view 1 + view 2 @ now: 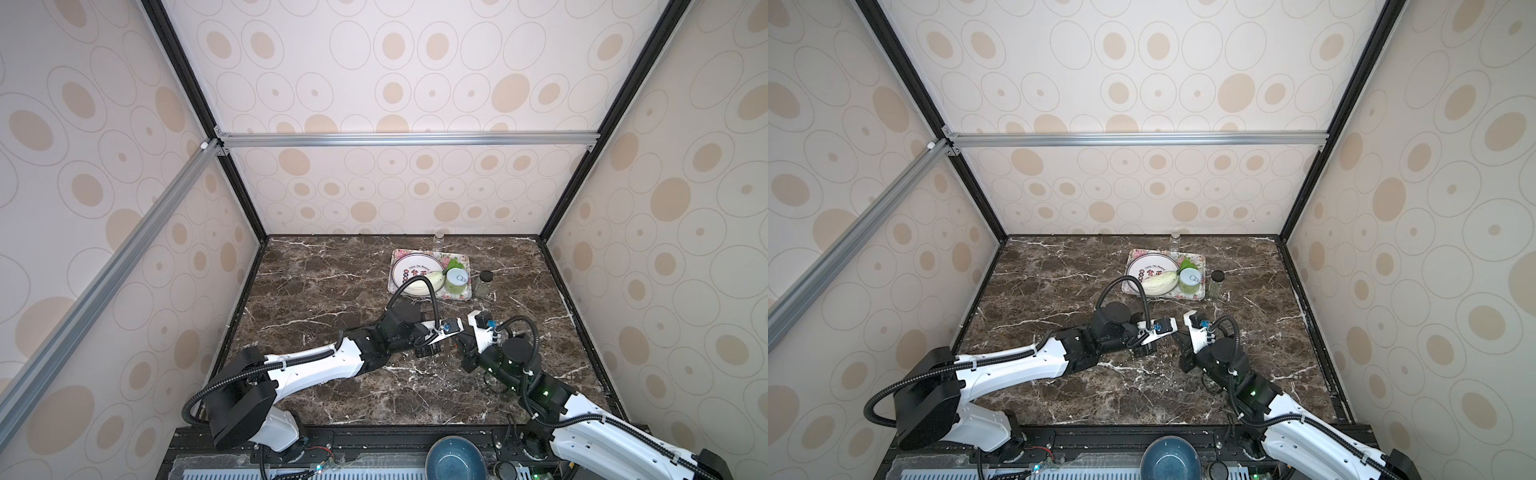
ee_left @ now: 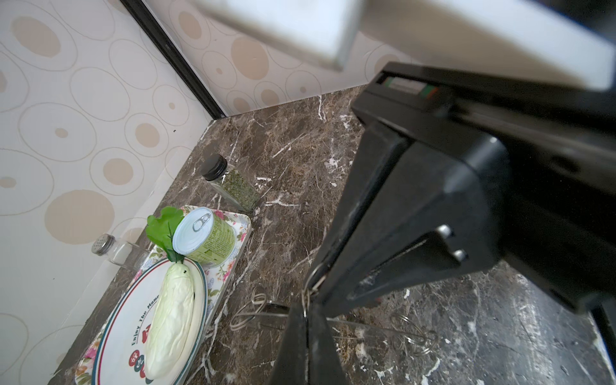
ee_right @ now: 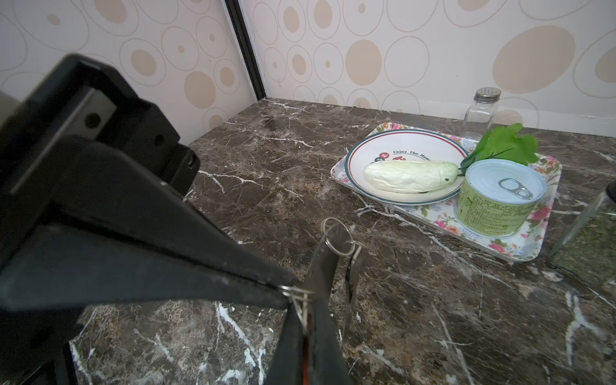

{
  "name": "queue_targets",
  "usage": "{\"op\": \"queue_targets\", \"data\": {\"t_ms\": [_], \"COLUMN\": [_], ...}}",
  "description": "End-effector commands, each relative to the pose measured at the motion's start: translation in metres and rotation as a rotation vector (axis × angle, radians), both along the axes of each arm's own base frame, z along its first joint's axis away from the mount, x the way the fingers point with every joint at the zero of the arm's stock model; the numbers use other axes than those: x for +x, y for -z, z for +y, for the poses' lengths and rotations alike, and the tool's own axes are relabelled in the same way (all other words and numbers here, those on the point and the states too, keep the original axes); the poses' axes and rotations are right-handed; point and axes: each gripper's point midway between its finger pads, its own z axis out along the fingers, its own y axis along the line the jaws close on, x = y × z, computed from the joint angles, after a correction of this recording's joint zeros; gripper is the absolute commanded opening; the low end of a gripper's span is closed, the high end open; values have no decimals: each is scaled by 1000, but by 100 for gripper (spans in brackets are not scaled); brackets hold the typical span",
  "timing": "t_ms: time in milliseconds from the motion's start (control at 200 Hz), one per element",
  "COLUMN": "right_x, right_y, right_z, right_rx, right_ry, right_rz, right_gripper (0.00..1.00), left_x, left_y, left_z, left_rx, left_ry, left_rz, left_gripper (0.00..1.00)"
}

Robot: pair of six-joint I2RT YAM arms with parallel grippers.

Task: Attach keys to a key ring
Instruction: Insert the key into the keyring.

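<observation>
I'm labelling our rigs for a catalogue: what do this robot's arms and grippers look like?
The left arm and right arm have white shells, black joints and ribbed black hoses. The left gripper and right gripper have black, wedge-shaped fingers. Green lights glow on the right arm.

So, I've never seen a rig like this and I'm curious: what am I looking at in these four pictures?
One robot's left arm and right arm reach over a marble table. Two pictures look down from overhead; two come from cameras on the wrists. At the back a flowered tray holds a plate with a pale vegetable, plus a green can; a herb jar and a shaker stand near it. The left fingers and right fingers each pinch shut on a thin wire ring; what look like keys lie just beyond.
</observation>
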Motion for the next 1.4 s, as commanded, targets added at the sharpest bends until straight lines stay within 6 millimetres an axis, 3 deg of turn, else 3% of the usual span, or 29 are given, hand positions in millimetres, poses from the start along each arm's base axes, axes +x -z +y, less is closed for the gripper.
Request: {"op": "queue_targets", "data": {"t_ms": [0, 390, 895, 1395], "right_x": [5, 14, 5, 3], "right_y": [-14, -5, -13, -16], "right_z": [-2, -7, 3, -1], "right_rx": [51, 103, 79, 47], "right_ry": [36, 52, -29, 1], "right_rz": [-25, 47, 14, -19], "right_gripper": [0, 0, 0, 0], "left_x": [-2, -13, -10, -2], "left_y": [-42, -71, -63, -52], "left_z": [0, 21, 13, 12], "left_rx": [-149, -348, -320, -212], "left_ry": [5, -24, -13, -37], "left_rz": [-78, -153, -139, -115], "left_gripper": [0, 0, 0, 31]}}
